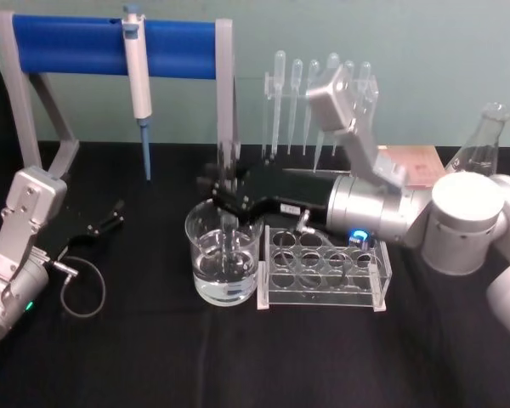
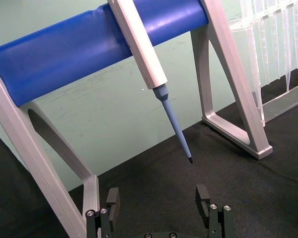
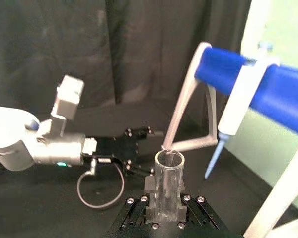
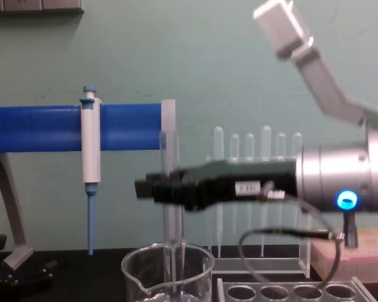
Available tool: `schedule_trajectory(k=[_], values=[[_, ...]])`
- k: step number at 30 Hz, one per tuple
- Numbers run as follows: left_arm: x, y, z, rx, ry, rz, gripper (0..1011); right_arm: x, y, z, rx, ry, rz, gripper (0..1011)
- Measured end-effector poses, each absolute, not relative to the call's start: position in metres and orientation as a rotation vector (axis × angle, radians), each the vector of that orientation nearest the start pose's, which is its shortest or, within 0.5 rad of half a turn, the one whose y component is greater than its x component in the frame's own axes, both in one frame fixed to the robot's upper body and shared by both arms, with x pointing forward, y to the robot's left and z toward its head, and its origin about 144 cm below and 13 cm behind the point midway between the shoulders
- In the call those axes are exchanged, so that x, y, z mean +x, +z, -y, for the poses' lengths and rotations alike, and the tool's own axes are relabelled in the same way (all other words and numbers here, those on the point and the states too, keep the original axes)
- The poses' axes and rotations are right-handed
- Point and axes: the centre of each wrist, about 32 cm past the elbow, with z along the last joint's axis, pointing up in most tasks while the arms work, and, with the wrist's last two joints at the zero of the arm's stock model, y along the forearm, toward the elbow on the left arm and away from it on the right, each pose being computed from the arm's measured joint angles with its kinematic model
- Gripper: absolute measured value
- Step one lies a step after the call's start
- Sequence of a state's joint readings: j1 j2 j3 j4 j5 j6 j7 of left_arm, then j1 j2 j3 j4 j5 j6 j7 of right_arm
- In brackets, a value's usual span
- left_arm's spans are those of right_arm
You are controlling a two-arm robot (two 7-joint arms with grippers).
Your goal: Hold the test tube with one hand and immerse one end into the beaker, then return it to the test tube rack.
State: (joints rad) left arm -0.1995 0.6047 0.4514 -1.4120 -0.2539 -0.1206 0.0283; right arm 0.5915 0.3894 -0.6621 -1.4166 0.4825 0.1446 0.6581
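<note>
Clear round beaker (image 1: 224, 257), water inside, lower centre of head view, touching acrylic rack (image 1: 325, 269) at right. Right gripper (image 1: 229, 194) clamped on smooth glass test tube (image 4: 172, 217), upright, tip dipped in beaker. Left gripper (image 2: 159, 208) far left, fingers apart, nothing held; bare black cloth (image 1: 136, 357) between.

One test tube (image 1: 230, 183), one beaker (image 1: 223, 263), perhaps six pipettes (image 1: 296, 102).

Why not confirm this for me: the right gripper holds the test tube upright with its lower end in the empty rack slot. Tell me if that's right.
Not quite. The right gripper does hold the test tube upright, but its lower end dips into the beaker, not a slot of the rack beside it. The head view shows this, and the chest view agrees.
</note>
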Motion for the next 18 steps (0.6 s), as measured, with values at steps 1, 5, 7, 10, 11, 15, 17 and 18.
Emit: schedule_trajectory(k=[1, 5, 7, 10, 11, 15, 17, 18], values=[[0.489, 1.140, -0.310, 0.305, 1.248, 0.285, 1000, 0.564, 1.257, 0.176, -0.127, -0.397, 0.094, 224], [0.489, 1.140, -0.310, 0.304, 1.248, 0.285, 1000, 0.563, 1.276, 0.181, -0.107, -0.380, 0.115, 225], [0.489, 1.140, -0.310, 0.304, 1.248, 0.285, 1000, 0.563, 1.288, 0.184, -0.095, -0.375, 0.129, 225], [0.489, 1.140, -0.310, 0.304, 1.248, 0.285, 1000, 0.561, 1.298, 0.188, -0.082, -0.372, 0.143, 224], [0.489, 1.140, -0.310, 0.304, 1.248, 0.285, 1000, 0.560, 1.302, 0.190, -0.079, -0.372, 0.150, 224], [0.489, 1.140, -0.310, 0.304, 1.248, 0.285, 1000, 0.553, 1.319, 0.201, -0.074, -0.392, 0.189, 224], [0.489, 1.140, -0.310, 0.304, 1.248, 0.285, 1000, 0.550, 1.321, 0.206, -0.075, -0.404, 0.195, 224], [0.489, 1.140, -0.310, 0.304, 1.248, 0.285, 1000, 0.546, 1.324, 0.211, -0.077, -0.418, 0.200, 224]])
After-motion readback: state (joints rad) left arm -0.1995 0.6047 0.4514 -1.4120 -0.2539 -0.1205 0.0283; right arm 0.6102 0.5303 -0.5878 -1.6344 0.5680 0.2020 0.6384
